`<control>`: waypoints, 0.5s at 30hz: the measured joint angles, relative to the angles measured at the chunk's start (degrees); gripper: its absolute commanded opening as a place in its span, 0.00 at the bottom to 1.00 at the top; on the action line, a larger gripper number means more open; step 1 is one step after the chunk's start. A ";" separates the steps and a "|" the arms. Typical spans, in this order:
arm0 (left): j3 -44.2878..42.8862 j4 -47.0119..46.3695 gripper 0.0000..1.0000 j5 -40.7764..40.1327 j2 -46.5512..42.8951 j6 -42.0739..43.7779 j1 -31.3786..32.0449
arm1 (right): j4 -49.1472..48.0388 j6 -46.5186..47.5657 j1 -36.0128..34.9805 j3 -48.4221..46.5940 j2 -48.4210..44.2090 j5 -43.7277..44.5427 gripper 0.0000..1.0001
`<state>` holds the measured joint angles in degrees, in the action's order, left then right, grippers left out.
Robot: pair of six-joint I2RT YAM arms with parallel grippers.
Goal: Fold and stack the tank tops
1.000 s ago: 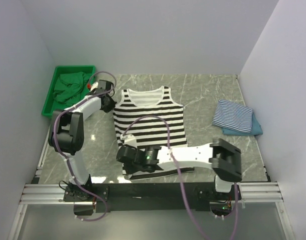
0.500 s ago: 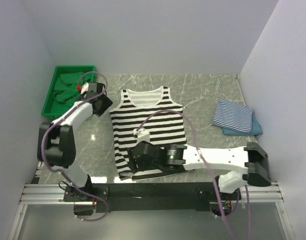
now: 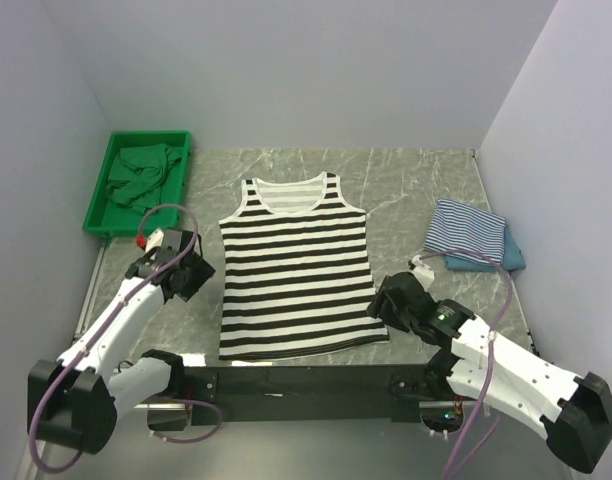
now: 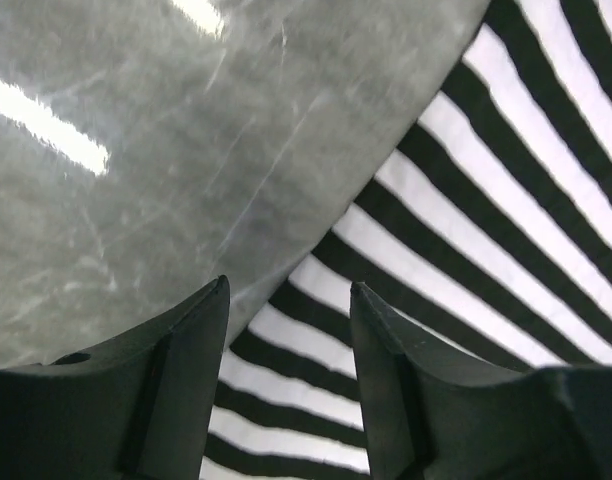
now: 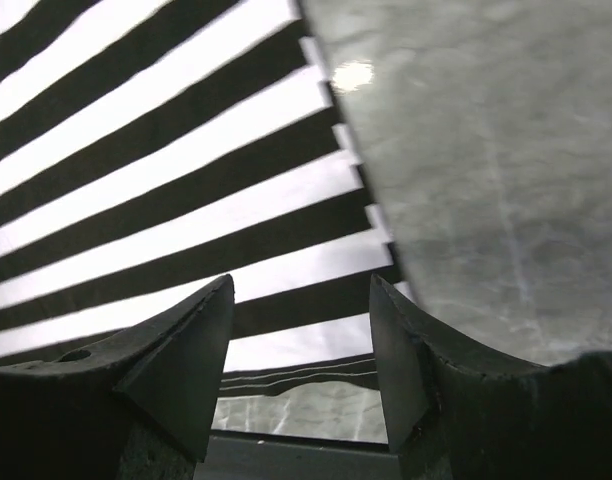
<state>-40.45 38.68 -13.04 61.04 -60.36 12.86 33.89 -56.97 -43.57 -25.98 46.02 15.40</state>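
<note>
The wide black-and-white striped cloth tank top (image 3: 296, 265) lies spread flat on the grey marble bench (image 3: 406, 190), and both hands stand empty and spread open beside it: the left hand (image 3: 183, 273) just off its left edge, the right hand (image 3: 394, 300) by its lower right corner. To the right of that top, the folded thin blue-and-white striped top (image 3: 468, 230) sits on the folded teal-blue one (image 3: 513, 258); well to its left, a green plastic tray (image 3: 98, 195) holds crumpled green cloth (image 3: 136, 175).

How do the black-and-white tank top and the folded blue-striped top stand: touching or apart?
Apart. The top external view shows bare marble table between the black-and-white tank top and the folded blue-striped top.
</note>
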 measured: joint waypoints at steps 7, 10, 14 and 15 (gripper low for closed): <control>4.72 5.57 0.57 4.15 -6.10 -2.60 4.20 | -0.48 -2.84 4.37 6.62 -2.21 -5.88 0.63; 5.57 7.89 0.57 5.95 -6.19 -4.07 7.04 | -0.98 -4.24 4.48 7.61 -2.82 -7.61 0.62; 5.55 11.15 0.58 7.65 -5.95 -5.03 8.61 | -0.81 -5.99 4.50 8.61 -4.76 -9.73 0.61; 5.46 12.39 0.59 7.82 -5.68 -5.09 8.61 | -0.61 -6.36 4.52 8.92 -5.38 -10.45 0.61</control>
<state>-34.98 51.07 -5.21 55.35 -65.45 21.47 33.28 -63.33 -39.05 -17.06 40.64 4.95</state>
